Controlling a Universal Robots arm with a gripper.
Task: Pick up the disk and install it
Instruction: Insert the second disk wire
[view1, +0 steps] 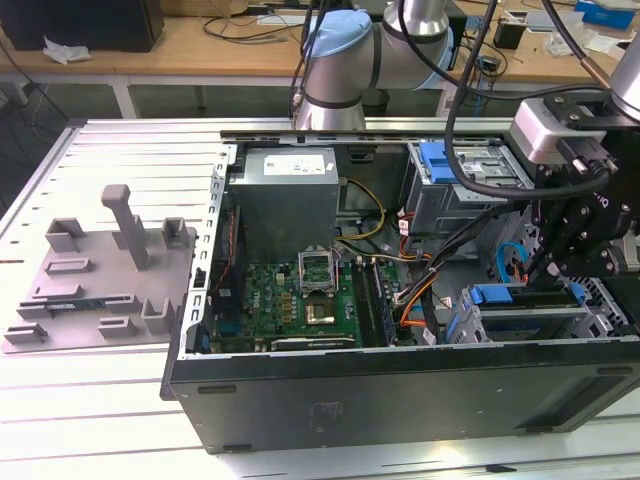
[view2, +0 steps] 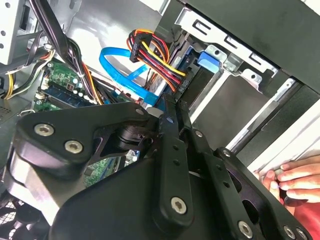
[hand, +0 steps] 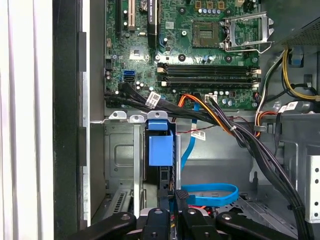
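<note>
Exterior view: open computer case (view1: 400, 385) lying on its side on the bench. The arm reaches in at the exterior view's right, and the gripper (view1: 540, 268) is down among the drive bays. The disk (view1: 500, 296) sits just below it, blue carrier frame showing, partly inside the lower bay (view1: 560, 325). The grey fixture plate (view1: 100, 270) lies well apart, outside the case.

Second wrist view: the gripper (view2: 169, 112) has its fingers drawn close together, with no gap showing between them. The tips point at the bay, where the blue tab of the disk (view2: 209, 61) shows. A power cable bundle (view2: 155, 57) hangs just beside the tips. A person's hands are beyond the case, by the white table top.

First wrist view: the disk (hand: 161, 150) stands on edge in its slot, and the gripper (hand: 177, 200) is at its near end. The view is too cramped to say whether the tips pinch the edge of the disk or only butt against it. A blue data cable (hand: 210, 192) loops close by.

Judgement: pick-up is done and the install step is in hand, with the disk apparently not fully seated. Finishing calls for a straight push along the slot, clear of the cables.
</note>
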